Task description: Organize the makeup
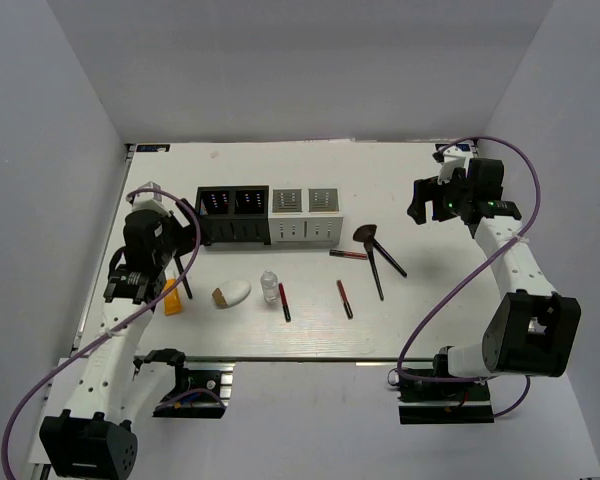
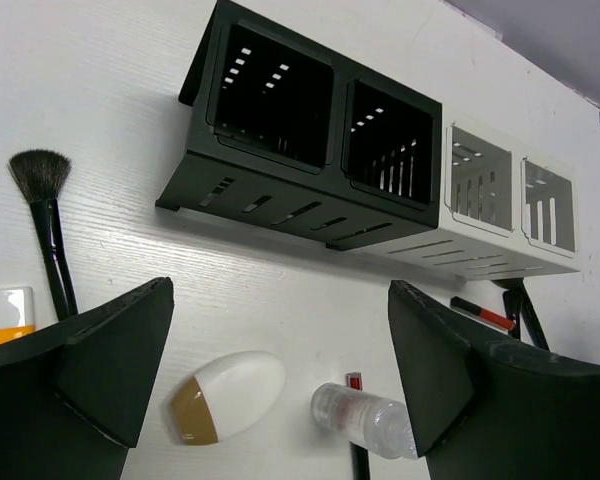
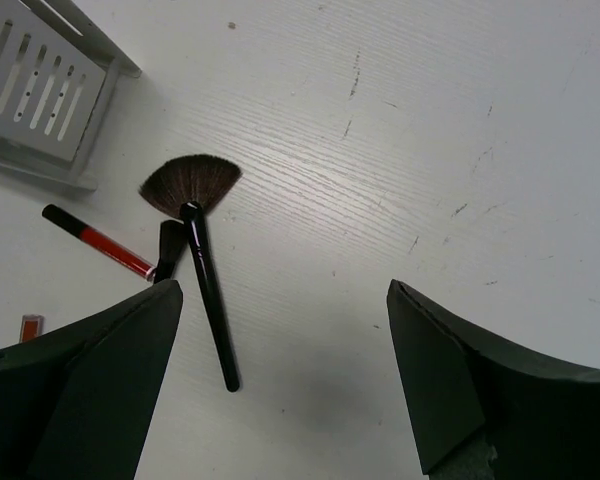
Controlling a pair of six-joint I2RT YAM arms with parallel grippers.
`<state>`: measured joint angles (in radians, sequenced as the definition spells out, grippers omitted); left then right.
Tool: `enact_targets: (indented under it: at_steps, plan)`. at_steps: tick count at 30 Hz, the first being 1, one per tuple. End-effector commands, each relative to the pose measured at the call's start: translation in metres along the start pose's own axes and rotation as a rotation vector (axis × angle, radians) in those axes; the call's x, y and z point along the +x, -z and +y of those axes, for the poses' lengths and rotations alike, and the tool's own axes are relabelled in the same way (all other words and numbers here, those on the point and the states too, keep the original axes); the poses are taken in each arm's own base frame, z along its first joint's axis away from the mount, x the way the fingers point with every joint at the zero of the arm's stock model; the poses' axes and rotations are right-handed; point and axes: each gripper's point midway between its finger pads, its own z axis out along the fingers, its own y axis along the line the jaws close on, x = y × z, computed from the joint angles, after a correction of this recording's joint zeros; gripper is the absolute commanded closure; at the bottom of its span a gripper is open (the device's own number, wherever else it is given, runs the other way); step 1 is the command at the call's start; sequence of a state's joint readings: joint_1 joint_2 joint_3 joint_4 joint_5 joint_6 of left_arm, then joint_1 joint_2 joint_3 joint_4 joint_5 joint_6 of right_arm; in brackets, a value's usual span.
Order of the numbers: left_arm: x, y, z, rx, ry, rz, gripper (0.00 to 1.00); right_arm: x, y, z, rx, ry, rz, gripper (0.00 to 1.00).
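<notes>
The makeup lies loose on the white table (image 1: pixel 430 320). A white egg-shaped sponge (image 1: pixel 232 293), a tiny clear bottle (image 1: pixel 270 286) and two red-and-black sticks (image 1: pixel 284 301) (image 1: pixel 344 298) lie at the front. An orange tube (image 1: pixel 172 297) and a black brush (image 1: pixel 184 275) lie by my left gripper (image 1: pixel 130 285), which is open and empty. In the left wrist view the gripper (image 2: pixel 280 320) hangs above the sponge (image 2: pixel 230 395) and bottle (image 2: pixel 365 418). Two brushes (image 1: pixel 380 255) and a third stick (image 1: pixel 348 255) lie right of centre. My right gripper (image 1: pixel 420 205) is open and empty, with the fan brush (image 3: pixel 195 215) ahead of it on the left.
A black slotted organizer (image 1: pixel 233 213) and a white one (image 1: pixel 306 213) stand side by side at mid-table; both look empty. They also show in the left wrist view, black (image 2: pixel 300 150) and white (image 2: pixel 500 205). White walls enclose the table on three sides.
</notes>
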<state>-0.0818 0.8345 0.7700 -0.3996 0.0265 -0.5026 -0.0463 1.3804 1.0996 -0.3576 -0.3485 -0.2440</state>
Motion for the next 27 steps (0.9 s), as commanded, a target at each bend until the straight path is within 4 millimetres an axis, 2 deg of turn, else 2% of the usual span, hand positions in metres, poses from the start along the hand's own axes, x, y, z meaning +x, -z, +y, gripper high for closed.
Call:
enact_targets:
  at_steps: [1,5,9,12,13,15,16,18,19,20,21,23,25,27]
  plan:
    - [-0.007,0.003,-0.004,-0.003,0.016,-0.003,0.03,-0.019,0.008,-0.005,0.025,0.053,-0.052,0.11]
    - [-0.015,0.003,0.002,-0.053,0.037,-0.026,0.03,-0.017,0.011,0.002,-0.024,0.214,-0.044,0.11]
    - [-0.019,0.001,0.005,-0.093,0.065,-0.022,0.09,-0.021,0.018,0.009,-0.061,0.330,-0.050,0.11]
    - [-0.017,-0.006,0.008,-0.113,0.082,-0.008,0.25,-0.024,0.019,0.006,-0.032,0.357,-0.045,0.11]
    - [-0.015,-0.007,0.010,-0.125,0.088,-0.002,0.37,-0.017,0.019,0.009,-0.066,0.399,-0.024,0.11]
    - [-0.012,-0.012,0.017,-0.164,0.110,0.006,0.54,-0.014,0.019,0.018,-0.114,0.402,-0.026,0.11]
    - [-0.010,-0.014,0.019,-0.179,0.115,0.013,0.67,-0.014,0.020,0.024,-0.143,0.397,-0.039,0.12]
    - [-0.011,-0.015,0.028,-0.234,0.123,0.029,0.73,-0.013,0.019,0.035,-0.198,0.394,-0.065,0.34]
    - [-0.011,-0.015,0.031,-0.254,0.122,0.034,0.71,-0.019,0.019,0.038,-0.204,0.389,-0.088,0.62]
    - [-0.006,-0.013,0.038,-0.295,0.120,0.054,0.64,-0.018,0.018,0.043,-0.227,0.357,-0.093,0.67]
    - [-0.003,-0.017,0.046,-0.333,0.119,0.078,0.56,-0.018,0.017,0.043,-0.227,0.346,-0.093,0.67]
    - [0.005,-0.022,0.061,-0.398,0.115,0.125,0.46,-0.016,0.011,0.045,-0.232,0.317,-0.082,0.56]
    - [0.014,-0.028,0.069,-0.422,0.113,0.162,0.42,-0.011,0.009,0.045,-0.235,0.306,-0.070,0.50]
    - [0.022,-0.035,0.078,-0.447,0.109,0.192,0.39,-0.005,0.006,0.045,-0.232,0.293,-0.062,0.49]
